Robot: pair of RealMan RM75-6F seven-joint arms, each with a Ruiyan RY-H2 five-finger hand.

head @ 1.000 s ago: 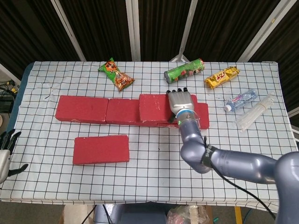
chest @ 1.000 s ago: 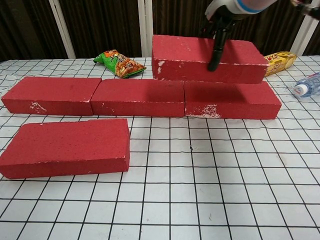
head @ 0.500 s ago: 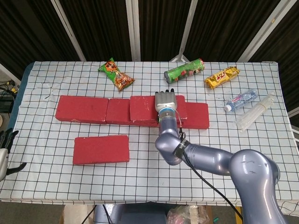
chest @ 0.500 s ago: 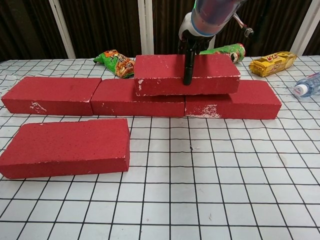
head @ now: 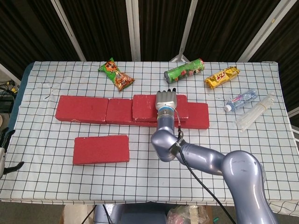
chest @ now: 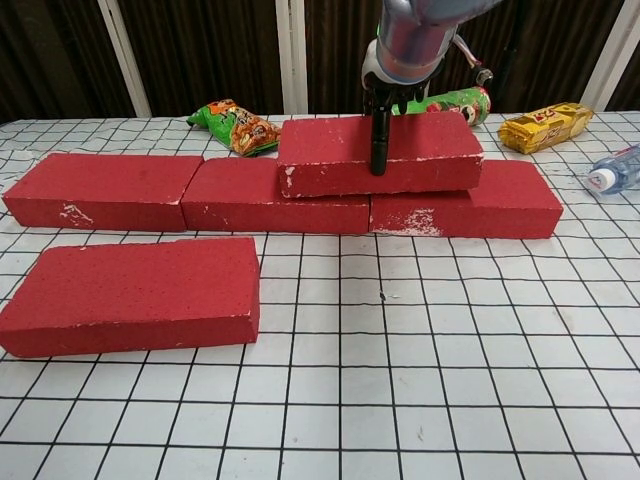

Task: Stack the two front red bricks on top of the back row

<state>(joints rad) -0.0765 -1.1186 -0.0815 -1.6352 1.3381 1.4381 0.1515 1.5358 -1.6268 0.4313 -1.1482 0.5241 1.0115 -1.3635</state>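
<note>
- The right hand [head: 167, 99] grips the stacked brick [chest: 380, 153] across its short width: the palm lies over the top face, the fingers reach over the far edge, and a thumb runs down the near face in the chest view.
- The stacked brick sits directly under this hand, on the back row [chest: 185, 192], bridging the seam between the middle and right-side bricks. Whether its full weight already rests on the row cannot be told.
- The remaining front brick [head: 101, 149] lies flat on the table [head: 196, 168], well to the left of the right hand and nearer the robot, apart from the back row.
- The left hand [head: 3, 151] shows only at the frame edge, off the table's left side; it appears to hold nothing, but the set of its fingers cannot be told.
- Handling judgement: the bricks are rigid and hold their shape under grip. The chipped white patches on edges and corners suggest a crumbly surface; a light foam body is possible, but weight cannot be confirmed.
- Surface: matte and slightly pitted, so slip is unlikely.
- Grasp point: take the front brick across its short width near mid-length, thumb on the near long face and fingers on the far one, to keep it level.
- Avoid the corners; they appear most prone to chipping.
</note>
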